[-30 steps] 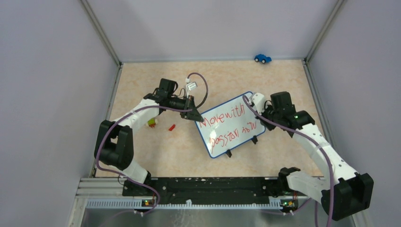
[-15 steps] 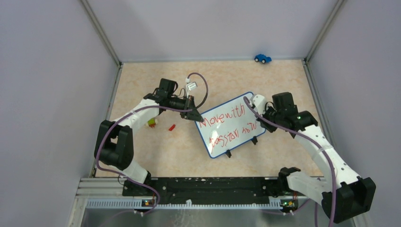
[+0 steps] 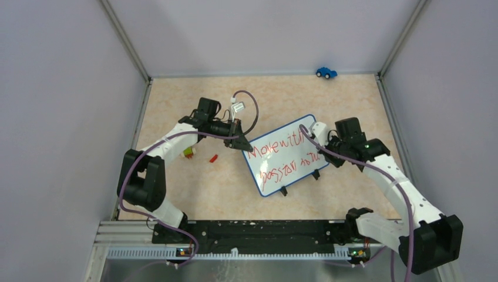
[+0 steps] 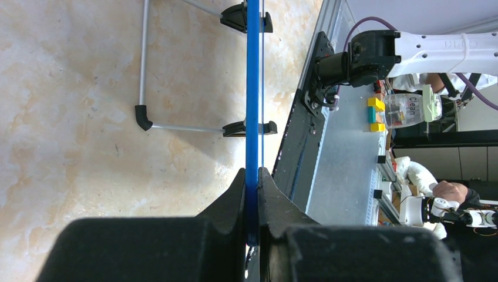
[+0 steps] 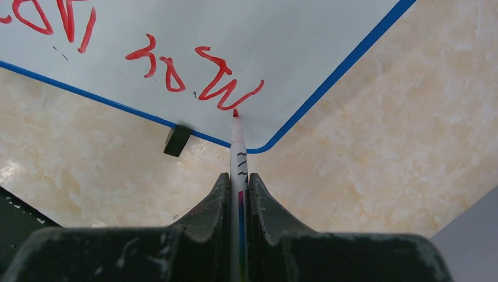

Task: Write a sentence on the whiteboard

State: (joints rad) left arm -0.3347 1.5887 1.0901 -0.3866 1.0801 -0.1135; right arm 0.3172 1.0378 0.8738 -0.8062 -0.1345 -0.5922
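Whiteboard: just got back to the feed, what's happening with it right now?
The left gripper is shut on the blue rim of the whiteboard, gripping its edge. The right gripper is shut on a marker, whose red tip sits at the board beside the last letter, near a corner. The sentence runs in two red lines, so the writing looks about finished.

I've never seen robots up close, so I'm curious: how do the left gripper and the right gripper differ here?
The left gripper pinches the blue rim of the whiteboard edge-on; the right gripper pinches a thin marker. The left gripper sits at the board's left corner; the right gripper is at its right end, marker tip at the white surface. Both are black and shut.
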